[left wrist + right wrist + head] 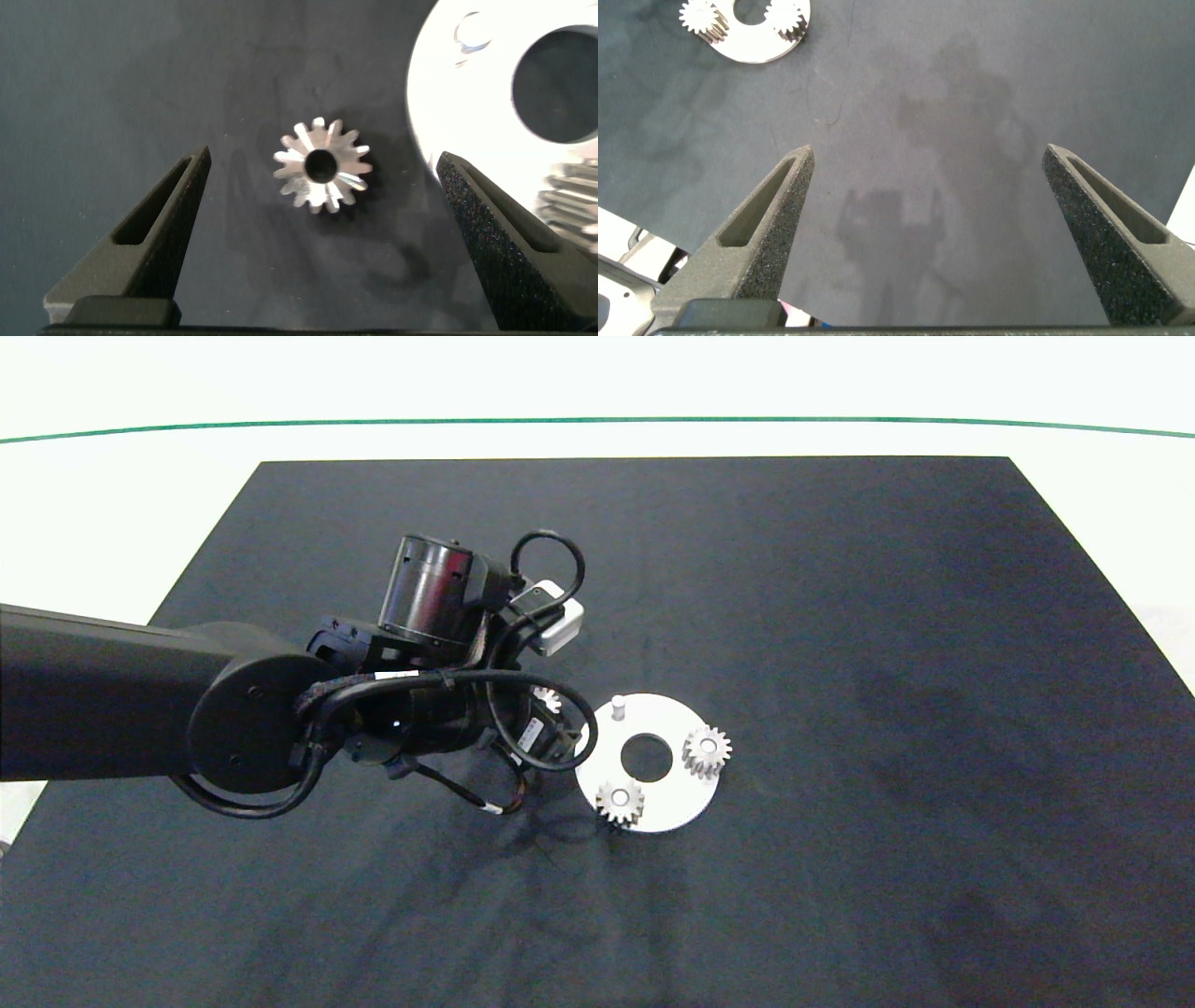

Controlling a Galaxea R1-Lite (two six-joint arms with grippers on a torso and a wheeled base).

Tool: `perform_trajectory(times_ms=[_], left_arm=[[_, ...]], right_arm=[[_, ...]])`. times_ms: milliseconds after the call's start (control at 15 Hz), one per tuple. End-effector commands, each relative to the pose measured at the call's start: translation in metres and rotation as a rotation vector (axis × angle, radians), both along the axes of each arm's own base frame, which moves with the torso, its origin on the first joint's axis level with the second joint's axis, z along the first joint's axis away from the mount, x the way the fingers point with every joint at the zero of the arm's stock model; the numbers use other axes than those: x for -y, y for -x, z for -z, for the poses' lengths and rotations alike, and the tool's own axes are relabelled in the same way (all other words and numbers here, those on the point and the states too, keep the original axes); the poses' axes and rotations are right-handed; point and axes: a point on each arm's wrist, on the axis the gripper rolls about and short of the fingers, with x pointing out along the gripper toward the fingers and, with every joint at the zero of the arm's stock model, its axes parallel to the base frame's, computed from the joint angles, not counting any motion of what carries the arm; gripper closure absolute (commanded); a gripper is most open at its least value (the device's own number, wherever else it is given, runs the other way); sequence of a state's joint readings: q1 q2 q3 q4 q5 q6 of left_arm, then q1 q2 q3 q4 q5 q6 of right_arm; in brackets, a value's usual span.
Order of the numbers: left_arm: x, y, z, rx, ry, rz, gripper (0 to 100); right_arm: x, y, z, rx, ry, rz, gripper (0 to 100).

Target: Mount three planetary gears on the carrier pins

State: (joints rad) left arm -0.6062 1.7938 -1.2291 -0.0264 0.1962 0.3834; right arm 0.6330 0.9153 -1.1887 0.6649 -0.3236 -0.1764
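Head view: the left arm (140, 700) reaches in from the left edge across the dark mat (840, 616) that covers the tabletop (112, 504), and its wrist hangs just beside the left rim of the white disc (686, 714). A few teeth of a loose gear (547, 699) peek out from under the wrist cables, on the mat just off the disc's rim. On the disc itself, one carrier pin (617, 706) stands bare at the far side. A second gear (620, 801) sits on the near edge of the disc, and further right a third gear (707, 751) sits on the disc's right side; each of these two shows a white pin end in its centre hole. The right arm does not appear in this view.

In the left wrist view, the left gripper (322, 229) is spread wide over the mat with nothing between its fingers but the loose gear (322, 165), which lies flat and apart from both fingers (163, 219). The disc (448, 84) lies just beside it, and one seated gear (575, 191) shows at the picture's edge.

In the right wrist view, the right gripper (924, 219) is also wide open and empty, hovering over bare mat well apart from the disc (752, 42), on which the two seated gears (703, 19) show.
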Motion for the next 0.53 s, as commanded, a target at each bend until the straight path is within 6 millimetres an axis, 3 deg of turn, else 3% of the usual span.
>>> perform_trajectory(times_ms=[67, 533], left_arm=[[-0.0005, -0.0031, 0.0029, -0.004, -0.007, -0.003, 0], [0.0001, -0.0087, 0.0087, -0.014, -0.023, -0.006, 2]], right_arm=[[0.0, 0.0, 0.0004, -0.003, 0.004, 0.0, 0], [0.0001, 0.0001, -0.0002, 0.0, 0.003, 0.0, 0]])
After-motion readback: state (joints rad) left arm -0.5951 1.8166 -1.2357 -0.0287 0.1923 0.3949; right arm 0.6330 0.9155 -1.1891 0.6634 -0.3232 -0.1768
